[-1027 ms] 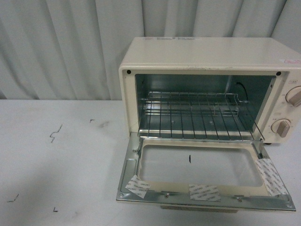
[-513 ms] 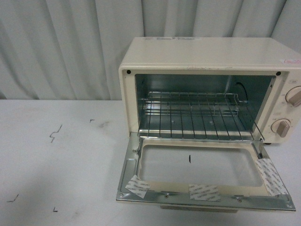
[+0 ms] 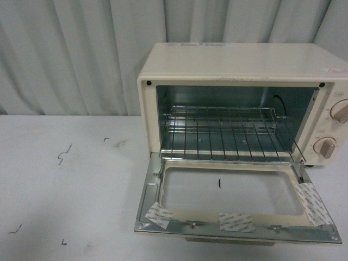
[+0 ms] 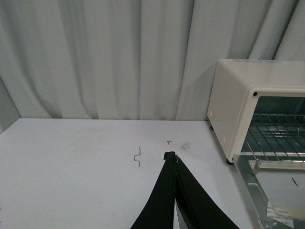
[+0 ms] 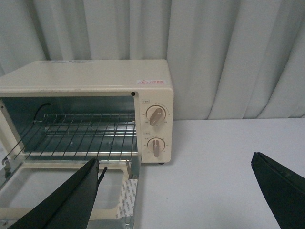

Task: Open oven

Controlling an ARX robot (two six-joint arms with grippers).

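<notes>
Oven (image 3: 239,70) sits on white worktop (image 3: 65,190), right side of scene, back close to curtain (image 3: 81,54). Long axis runs left-right, mouth faces near side. Door (image 3: 234,204) dropped flat toward near edge, glass window up, tape patches on frame. Wire rack (image 3: 228,133) inside, level. Two knobs (image 5: 155,116) on right panel. Left claw (image 4: 170,156) fingers pressed together, off to oven's left, touching nothing. Right claw (image 5: 176,171) spread wide, empty, near the door.
</notes>
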